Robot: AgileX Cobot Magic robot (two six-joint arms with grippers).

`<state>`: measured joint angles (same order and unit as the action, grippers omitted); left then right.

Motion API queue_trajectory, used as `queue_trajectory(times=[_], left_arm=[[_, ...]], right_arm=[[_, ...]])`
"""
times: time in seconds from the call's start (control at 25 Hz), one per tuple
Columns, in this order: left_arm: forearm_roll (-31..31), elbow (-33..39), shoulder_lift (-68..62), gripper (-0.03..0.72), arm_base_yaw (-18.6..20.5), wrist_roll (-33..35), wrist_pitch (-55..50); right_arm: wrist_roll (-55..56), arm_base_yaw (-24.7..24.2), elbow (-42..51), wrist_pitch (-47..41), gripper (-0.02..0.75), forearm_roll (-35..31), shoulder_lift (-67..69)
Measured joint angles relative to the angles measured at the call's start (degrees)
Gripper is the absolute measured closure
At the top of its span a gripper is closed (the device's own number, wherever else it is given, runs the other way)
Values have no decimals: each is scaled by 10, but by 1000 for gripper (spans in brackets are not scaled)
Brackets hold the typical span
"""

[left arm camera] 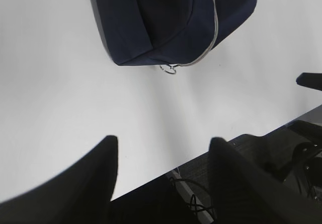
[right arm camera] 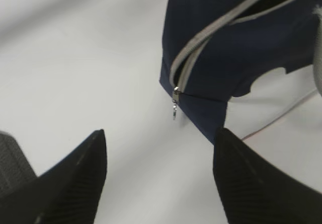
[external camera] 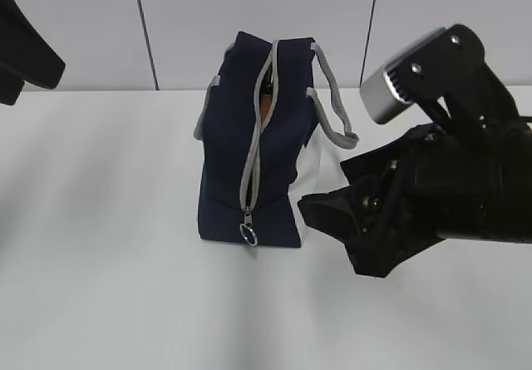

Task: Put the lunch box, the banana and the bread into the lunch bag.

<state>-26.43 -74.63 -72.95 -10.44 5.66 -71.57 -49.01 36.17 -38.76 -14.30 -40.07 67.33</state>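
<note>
A navy-blue lunch bag (external camera: 249, 154) stands upright on a plain white bench (external camera: 108, 262), roughly in the middle of the exterior view. Its grey zipper (external camera: 253, 150) runs along the top and down the near end, and it is open: the two sides part near the top, showing a dark gap with a hint of orange-brown inside. What that item is cannot be told. A small metal ring pull (external camera: 248, 234) hangs at the bottom of the zipper, close to the bench. Grey webbing handles (external camera: 332, 108) droop over the bag's right side, and a white end panel shows low on that side.

The right claw (right arm camera: 160, 176) hangs just to the right of the bag, near its lower corner, without touching it. Its two dark fingers (right arm camera: 75, 183) stand well apart, with nothing between them.

The left claw (left arm camera: 163, 176) hangs above bare bench, well apart from the bag, its fingers also spread and empty. In the exterior view only a dark part of the left arm (external camera: 21, 50) shows at the upper left edge.
</note>
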Motion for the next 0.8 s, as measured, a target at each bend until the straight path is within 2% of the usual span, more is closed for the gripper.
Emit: queue_trajectory(times=[0.16,0.36,0.48,0.56,0.68,0.8], left_arm=[[-1,4,0,286,0,0,1],[-1,4,0,286,0,0,6],[-1,4,0,286,0,0,7],[-1,4,0,286,0,0,9],[-2,4,0,286,0,0,9],[-2,4,0,286,0,0,9]], right_arm=[[-57,0,31,93,247,-69,-1],[-65,16,37,159,247,-79,-2],[-61,57,52,227,247,-53,-2],[-34,95,67,276,247,-13,-2],[52,132,101,352,247,66,3],[159,137,140,411,247,125,35]])
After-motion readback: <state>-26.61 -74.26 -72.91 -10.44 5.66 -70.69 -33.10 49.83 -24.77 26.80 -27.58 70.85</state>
